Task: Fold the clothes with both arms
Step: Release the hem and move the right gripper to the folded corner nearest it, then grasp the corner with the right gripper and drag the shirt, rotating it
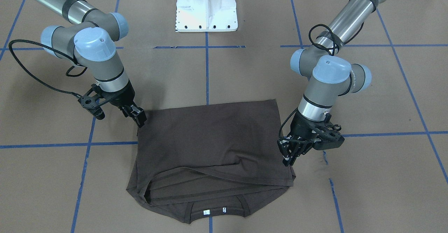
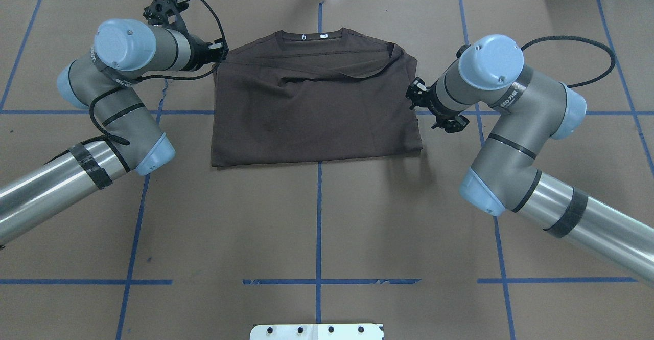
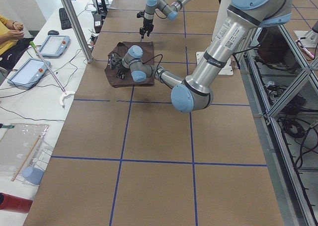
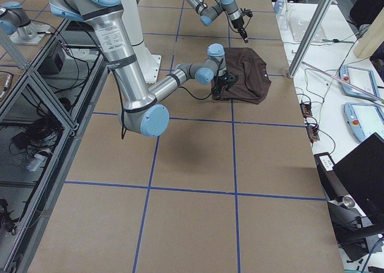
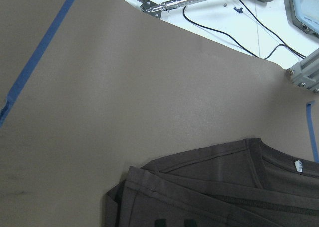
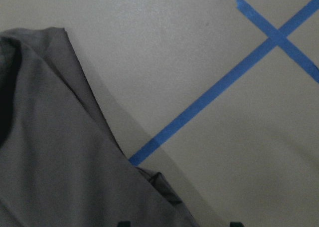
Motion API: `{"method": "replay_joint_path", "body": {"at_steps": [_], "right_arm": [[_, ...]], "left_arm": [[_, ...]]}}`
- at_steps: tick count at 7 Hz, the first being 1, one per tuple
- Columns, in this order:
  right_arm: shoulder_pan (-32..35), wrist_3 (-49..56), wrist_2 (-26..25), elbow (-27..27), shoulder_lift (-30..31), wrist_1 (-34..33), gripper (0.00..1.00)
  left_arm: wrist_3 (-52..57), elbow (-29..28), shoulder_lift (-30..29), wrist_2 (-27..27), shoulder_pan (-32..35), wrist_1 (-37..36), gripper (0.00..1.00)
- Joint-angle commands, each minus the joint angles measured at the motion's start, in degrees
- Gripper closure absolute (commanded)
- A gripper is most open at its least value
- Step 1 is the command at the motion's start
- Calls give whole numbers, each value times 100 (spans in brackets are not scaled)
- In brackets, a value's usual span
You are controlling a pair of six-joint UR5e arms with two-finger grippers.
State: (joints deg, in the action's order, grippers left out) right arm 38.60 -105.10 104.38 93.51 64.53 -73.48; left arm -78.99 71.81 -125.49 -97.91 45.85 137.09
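Left gripper (image 1: pixel 289 156): fingers drawn nearly together, tips at the cloth's side edge, farther out from the white pedestal base (image 1: pixel 206 10) than its partner. Whether cloth is pinched between them, I cannot tell.
Right gripper (image 1: pixel 137 115): fingers spread wide, holding nothing, low at the shirt corner nearest the base.
T-shirt (image 1: pixel 210 135): flat on the table straight out from the base, doubled over. The fold faces the base; the collar (image 1: pixel 217 212) lies on the side away from it.
Handling: probably light, limp and soft, and the stacked layers may slide apart.
Where to hold: likely the two corners nearest the base, pinching every layer together.
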Motion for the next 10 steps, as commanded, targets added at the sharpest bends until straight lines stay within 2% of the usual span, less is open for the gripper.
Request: {"method": "replay_joint_path", "body": {"at_steps": [1, 4, 5, 6, 7, 9, 10], "right_arm": [[-221, -108, -269, 10, 51, 1, 27], [-449, -108, -506, -35, 68, -8, 27], [-459, -116, -524, -26, 68, -8, 30], [-450, -151, -524, 0, 77, -8, 69], [-459, -178, -524, -8, 77, -8, 100], [-468, -178, -533, 36, 121, 1, 100], [-564, -178, -524, 305, 217, -8, 100]], "left_arm": [[6, 9, 68, 0, -14, 10, 75], [-3, 18, 86, 0, -6, 2, 75], [-3, 18, 86, 0, -6, 2, 75], [-3, 18, 95, 0, -6, -7, 75], [-3, 18, 121, 0, -6, 1, 75], [6, 26, 130, 0, -6, 2, 75], [-11, 122, 130, -17, -6, -7, 73]]}}
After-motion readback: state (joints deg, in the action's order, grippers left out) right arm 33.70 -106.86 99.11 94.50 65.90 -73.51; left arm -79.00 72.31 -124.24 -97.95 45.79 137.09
